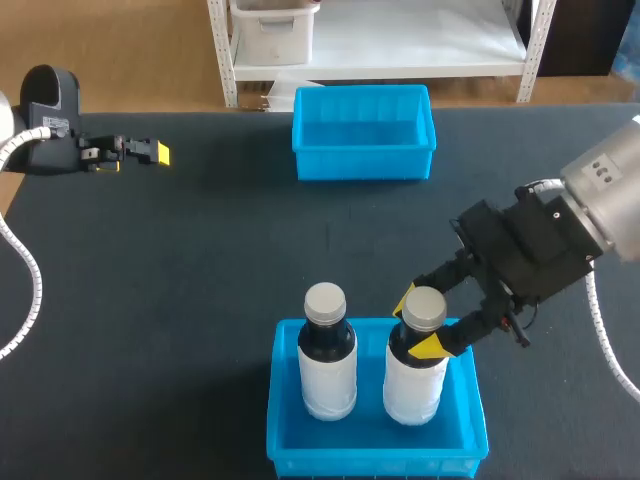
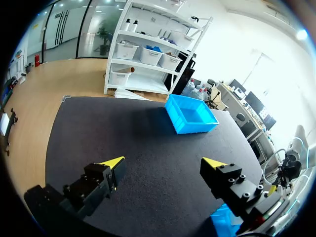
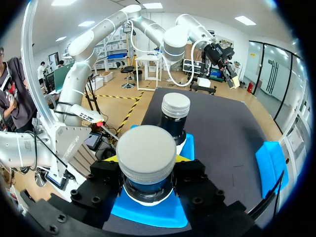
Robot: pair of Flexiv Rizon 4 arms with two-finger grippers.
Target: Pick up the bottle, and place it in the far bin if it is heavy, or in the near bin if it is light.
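right gripper (image 1: 417, 323) pinches right bottle (image 1: 415, 378) neck in near bin (image 1: 372, 452) | left gripper (image 2: 163, 165) wide, empty | release, rise straight (neighbour bottle (image 1: 328, 362) close)

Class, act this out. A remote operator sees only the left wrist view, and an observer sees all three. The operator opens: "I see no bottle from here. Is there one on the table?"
Observer: Two. A left bottle and a right bottle stand upright side by side in the near bin.
Operator: Where is the other arm's claw?
Observer: The right claw is shut on the right bottle's neck, one finger on each side.
Operator: Are the bottles closed?
Observer: Yes, each has a grey cap on top.
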